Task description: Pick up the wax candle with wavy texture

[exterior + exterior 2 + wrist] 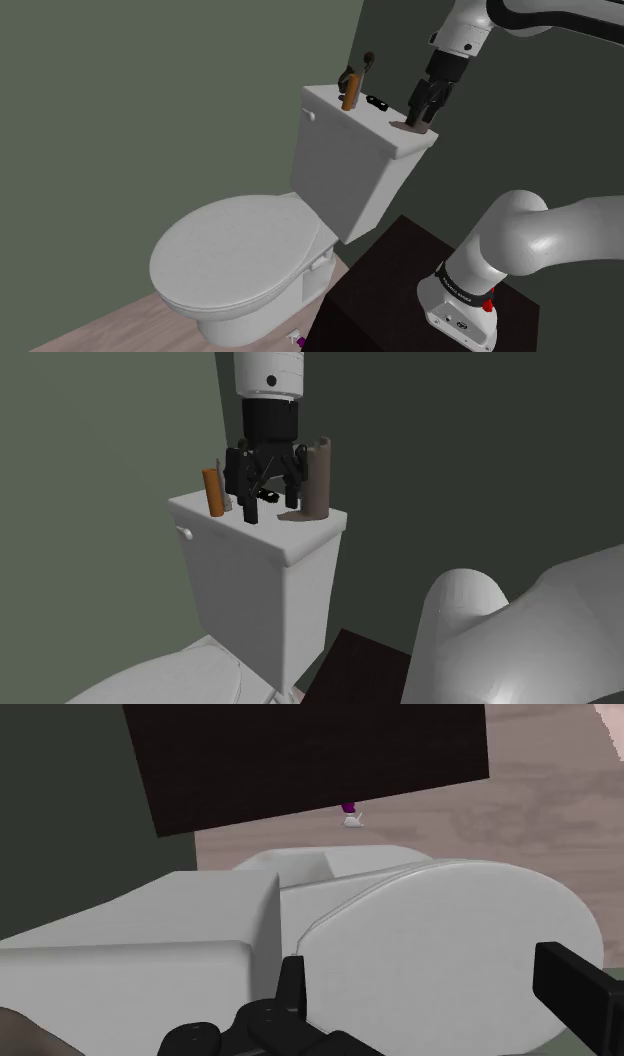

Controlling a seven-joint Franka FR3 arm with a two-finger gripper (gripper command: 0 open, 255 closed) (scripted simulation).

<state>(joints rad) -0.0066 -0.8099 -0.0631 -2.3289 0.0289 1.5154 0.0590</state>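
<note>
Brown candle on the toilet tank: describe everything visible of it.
The brown candle is a tall, dull grey-brown column with a notched top and a base spreading into a flat foot. It stands upright on the white tank lid, near its end at the second exterior view's right. The open gripper hangs beside it, not clasping it.

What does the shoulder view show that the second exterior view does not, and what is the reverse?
Shoulder view's own: the pale floor, a small purple and white thing lying on it, and the arm's base with a red button. Second exterior view's own: the brownish candle as a tall upright body with an uneven top, beside the end effector. Shared: the white toilet tank, the orange cylinder and a small black thing on its lid, and the open end effector above that lid.
</note>
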